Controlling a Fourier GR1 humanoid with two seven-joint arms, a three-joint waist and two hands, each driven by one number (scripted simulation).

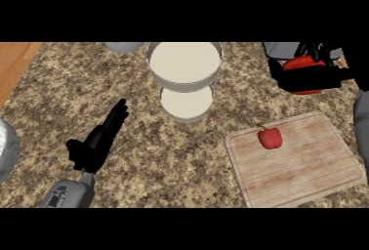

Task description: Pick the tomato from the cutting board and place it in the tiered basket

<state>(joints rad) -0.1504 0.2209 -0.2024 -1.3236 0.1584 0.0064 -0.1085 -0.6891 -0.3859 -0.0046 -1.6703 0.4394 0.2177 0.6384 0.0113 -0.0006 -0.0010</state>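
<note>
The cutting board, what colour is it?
The cutting board is pale, light-brown wood with lines running across it, seen best in the head view.

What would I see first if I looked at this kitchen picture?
Probably the red tomato at the upper right, held in the black right hand. Next, the red pepper lying on the wooden cutting board at the lower right, and the pale round tiered basket at top centre. The left hand rests open at the left.

The right hand (311,78), fingers curled round the tomato (302,62), is beside the tiered basket (185,66).
</note>
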